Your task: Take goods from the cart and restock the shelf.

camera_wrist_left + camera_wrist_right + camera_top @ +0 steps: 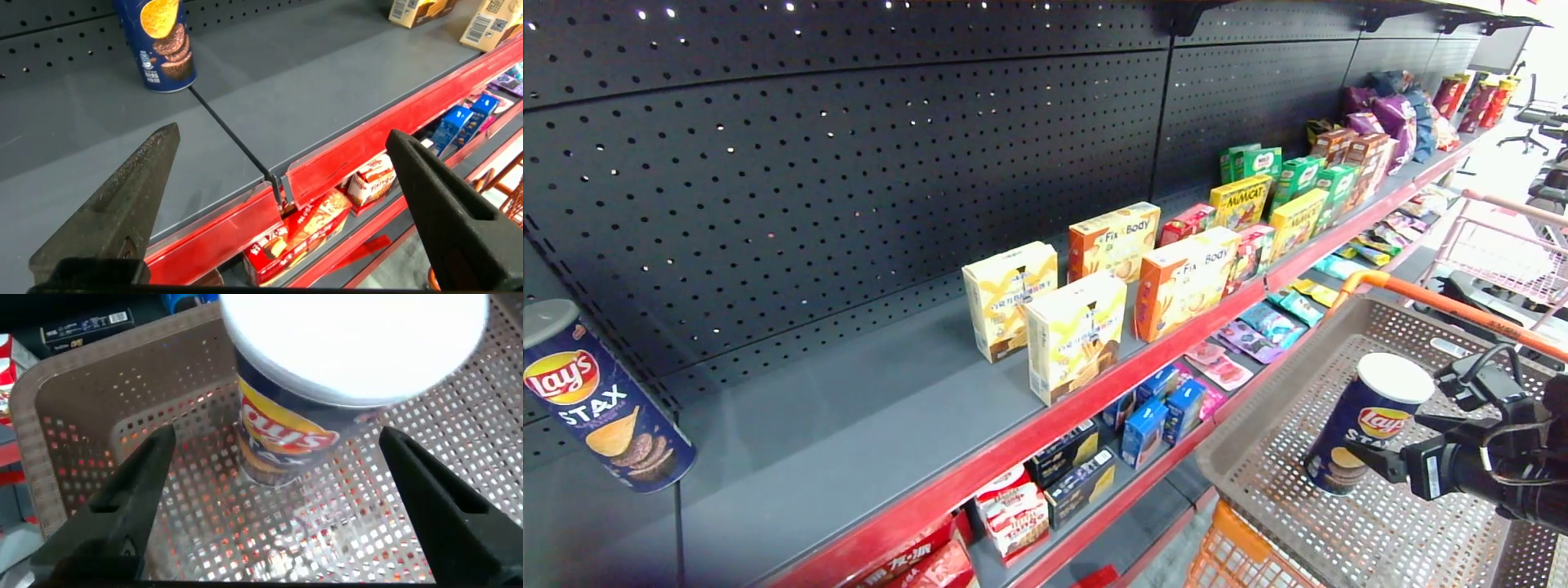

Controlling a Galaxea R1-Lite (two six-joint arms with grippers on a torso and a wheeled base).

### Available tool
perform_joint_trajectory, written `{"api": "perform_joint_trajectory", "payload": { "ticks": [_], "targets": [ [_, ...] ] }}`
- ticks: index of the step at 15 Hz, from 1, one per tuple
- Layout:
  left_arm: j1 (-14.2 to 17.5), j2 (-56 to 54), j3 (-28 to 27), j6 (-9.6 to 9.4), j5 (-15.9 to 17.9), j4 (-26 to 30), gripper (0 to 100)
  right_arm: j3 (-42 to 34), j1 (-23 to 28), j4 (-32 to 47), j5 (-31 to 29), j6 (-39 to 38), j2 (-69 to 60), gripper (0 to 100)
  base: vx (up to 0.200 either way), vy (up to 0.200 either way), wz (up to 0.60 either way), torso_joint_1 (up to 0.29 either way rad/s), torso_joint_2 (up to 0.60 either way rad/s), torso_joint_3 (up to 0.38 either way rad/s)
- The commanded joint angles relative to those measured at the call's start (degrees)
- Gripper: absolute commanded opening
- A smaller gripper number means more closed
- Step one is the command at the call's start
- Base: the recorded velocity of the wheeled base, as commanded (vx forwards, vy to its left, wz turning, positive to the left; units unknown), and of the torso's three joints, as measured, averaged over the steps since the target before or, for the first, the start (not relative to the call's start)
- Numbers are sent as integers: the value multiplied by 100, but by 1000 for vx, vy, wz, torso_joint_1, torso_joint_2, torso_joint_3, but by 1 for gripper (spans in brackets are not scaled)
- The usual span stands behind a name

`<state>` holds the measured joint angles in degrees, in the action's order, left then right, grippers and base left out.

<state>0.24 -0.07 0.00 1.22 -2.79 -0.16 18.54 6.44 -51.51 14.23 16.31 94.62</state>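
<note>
Cans of chips, we count two. The shelf can (600, 400) stands on its base on the shelf (849, 425), at the left end of the grey board and close to the perforated back wall. The cart can (1368, 420) stands in the cart (1258, 457), a brown perforated basket with an orange rim, which is in front of the shelf, toward its right part and lower than the board.

The right gripper (1395, 418) is at the cart can. Its fingers are spread wide, one on each side of the can. In the right wrist view we see the right gripper (278, 441) with a gap between each finger and the cart can (286, 441), so nothing is clasped. The white lid is on top, and the cart (106, 400) floor is under the can.

The left gripper (283, 135) hangs over the red front edge of the shelf (343, 73), in front of the shelf can (159, 45) and apart from it. Its fingers are also wide apart and hold nothing.

More to the right on the shelf stand two cream boxes (1045, 318), then two orange boxes (1176, 286), one behind the other in each pair. Farther right there are green and yellow boxes (1274, 196). Under the shelf, a lower board carries red packs (1013, 510) and blue boxes (1160, 416).
</note>
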Motion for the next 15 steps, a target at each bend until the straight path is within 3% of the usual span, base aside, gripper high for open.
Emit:
{"api": "perform_joint_trajectory", "payload": {
  "ticks": [1,14,15],
  "targets": [
    [2,7,0,1,-2,-2,100,79,-46,-132,1,4,267,100,0,0,0,0,0,0],
    [2,7,0,1,-2,-2,100,1196,-213,-773,-148,-31,1665,100,0,0,0,0,0,0],
    [2,7,0,1,-2,-2,100,1196,-231,-738,-148,-67,1709,0,0,0,0,0,0,0]
  ]
}}
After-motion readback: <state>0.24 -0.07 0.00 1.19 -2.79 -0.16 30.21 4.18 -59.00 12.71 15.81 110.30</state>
